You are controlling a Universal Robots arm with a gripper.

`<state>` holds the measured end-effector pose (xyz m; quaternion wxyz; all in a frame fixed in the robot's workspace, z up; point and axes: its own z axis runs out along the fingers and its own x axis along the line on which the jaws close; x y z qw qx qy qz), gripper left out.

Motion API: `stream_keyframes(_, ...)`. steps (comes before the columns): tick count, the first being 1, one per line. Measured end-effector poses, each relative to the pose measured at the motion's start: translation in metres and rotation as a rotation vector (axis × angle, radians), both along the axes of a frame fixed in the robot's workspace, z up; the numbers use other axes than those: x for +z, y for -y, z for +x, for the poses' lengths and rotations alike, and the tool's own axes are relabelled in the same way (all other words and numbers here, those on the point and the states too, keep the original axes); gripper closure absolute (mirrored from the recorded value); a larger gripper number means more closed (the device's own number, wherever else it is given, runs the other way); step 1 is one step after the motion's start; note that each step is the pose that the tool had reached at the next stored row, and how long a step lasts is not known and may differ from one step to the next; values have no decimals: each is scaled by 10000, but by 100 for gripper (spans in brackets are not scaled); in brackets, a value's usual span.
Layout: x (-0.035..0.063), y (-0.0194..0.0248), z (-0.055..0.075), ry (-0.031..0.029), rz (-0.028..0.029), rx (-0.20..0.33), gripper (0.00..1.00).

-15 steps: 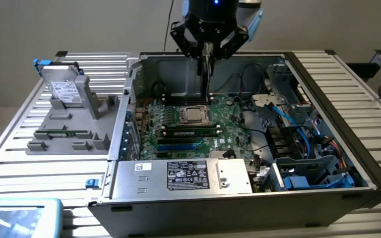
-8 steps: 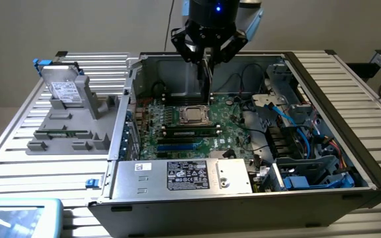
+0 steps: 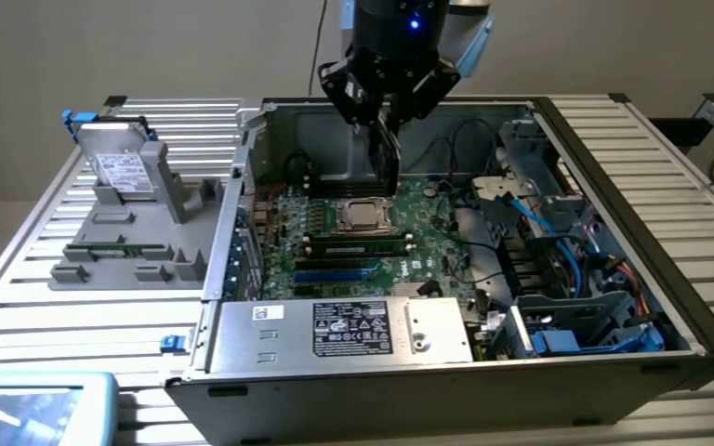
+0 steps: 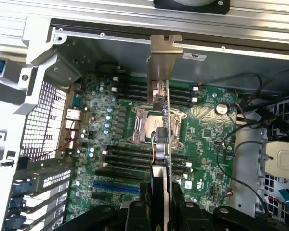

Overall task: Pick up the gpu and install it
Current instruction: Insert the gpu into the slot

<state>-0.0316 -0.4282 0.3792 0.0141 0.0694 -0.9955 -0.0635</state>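
Observation:
The gpu (image 3: 386, 153) hangs on edge from my gripper (image 3: 383, 119), which is shut on it above the back of the open computer case (image 3: 654, 269). The card is off the motherboard (image 3: 419, 251), over the area just behind the CPU socket (image 3: 363, 216). In the wrist view the gpu (image 4: 165, 130) runs edge-on away from my gripper (image 4: 161, 204), with its silver end bracket (image 4: 162, 53) toward the case's back wall. A black finger (image 4: 135, 214) shows on each side of the card. The blue expansion slots (image 4: 116, 185) lie off to one side of the card.
Memory sticks (image 3: 357, 246) sit in the board near the socket. A power supply (image 3: 345, 330) fills the case's near corner, and a drive cage with blue cables (image 3: 580, 325) lines the exterior view's right. A grey hard drive (image 3: 127, 172) stands on a grey fixture (image 3: 134, 251) outside at the left.

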Motion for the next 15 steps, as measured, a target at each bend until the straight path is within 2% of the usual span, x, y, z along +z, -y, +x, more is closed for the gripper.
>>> stream_keyframes(6,-6,0,0,0,92,1084,72)
stream_keyframes(9,-8,0,0,4,177,1523,72)
stream_keyframes(11,-8,0,0,2,179,1661,72)
stream_keyframes(15,-8,0,0,-4,184,2391,72)
